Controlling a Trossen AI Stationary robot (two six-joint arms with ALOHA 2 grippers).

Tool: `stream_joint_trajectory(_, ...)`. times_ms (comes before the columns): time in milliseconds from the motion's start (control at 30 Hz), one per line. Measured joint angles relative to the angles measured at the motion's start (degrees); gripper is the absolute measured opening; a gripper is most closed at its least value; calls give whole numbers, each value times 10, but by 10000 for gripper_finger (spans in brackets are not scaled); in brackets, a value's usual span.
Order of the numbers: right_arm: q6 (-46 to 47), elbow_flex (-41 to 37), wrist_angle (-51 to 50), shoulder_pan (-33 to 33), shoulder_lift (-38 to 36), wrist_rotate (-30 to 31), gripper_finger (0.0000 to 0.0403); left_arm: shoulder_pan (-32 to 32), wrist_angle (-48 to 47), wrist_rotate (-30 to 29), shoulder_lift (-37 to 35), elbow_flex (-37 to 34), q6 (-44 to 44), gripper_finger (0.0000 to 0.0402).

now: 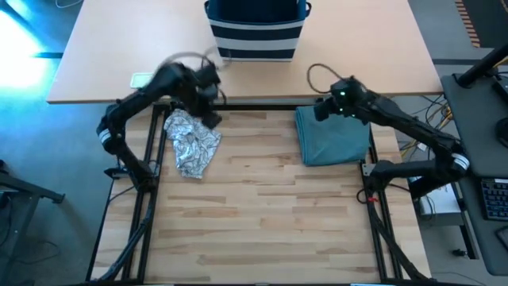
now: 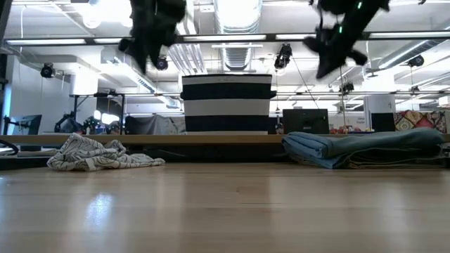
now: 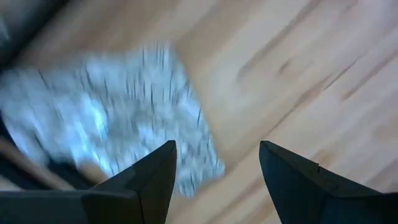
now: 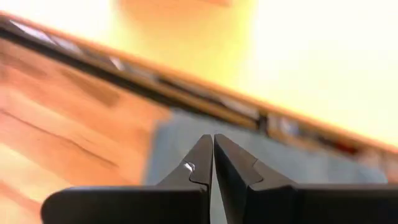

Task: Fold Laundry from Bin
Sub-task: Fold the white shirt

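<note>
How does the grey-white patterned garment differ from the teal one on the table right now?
The grey-white patterned garment lies crumpled in a loose heap; the teal garment is folded into a neat rectangle. The patterned one sits below the left gripper, the teal one below the right gripper. Both rest on the wooden table, outside the bin.

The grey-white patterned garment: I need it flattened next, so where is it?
High view: the grey-white patterned garment lies crumpled on the table's left, below the left gripper.

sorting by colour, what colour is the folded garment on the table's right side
Teal-green folded garment, plain with no print; the high view shows it best.
</note>
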Motion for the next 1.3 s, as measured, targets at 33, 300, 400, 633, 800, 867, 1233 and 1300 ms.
stream_joint_trajectory(33, -5, 7, 9, 12, -12, 1, 13, -4, 6, -1, -7, -46, -21, 213)
stream_joint_trajectory(300, 10, 4, 89, 127, -74, -92, 23, -31, 123, -7, -70, -350, -192, 213)
stream_joint_trajectory(400, 13, -1, 90, 180, -72, -100, 56, -40, 181, -11, -84, -421, -232, 213)
stream_joint_trajectory(633, 23, -7, 89, 291, -58, -78, 140, -83, 299, -46, -84, -508, -265, 213)
stream_joint_trajectory(800, 24, -8, 85, 338, -51, -27, 165, -88, 356, -92, -84, -525, -293, 211)
stream_joint_trajectory(867, 28, -8, 85, 344, -50, -16, 168, -82, 360, -90, -84, -530, -304, 204)
stream_joint_trajectory(1233, 53, -8, 127, 344, -40, -15, 160, -68, 384, -77, -90, -589, -307, 43)
stream_joint_trajectory(1300, 63, -8, 147, 345, -39, -15, 161, -75, 382, -72, -105, -569, -301, 13)
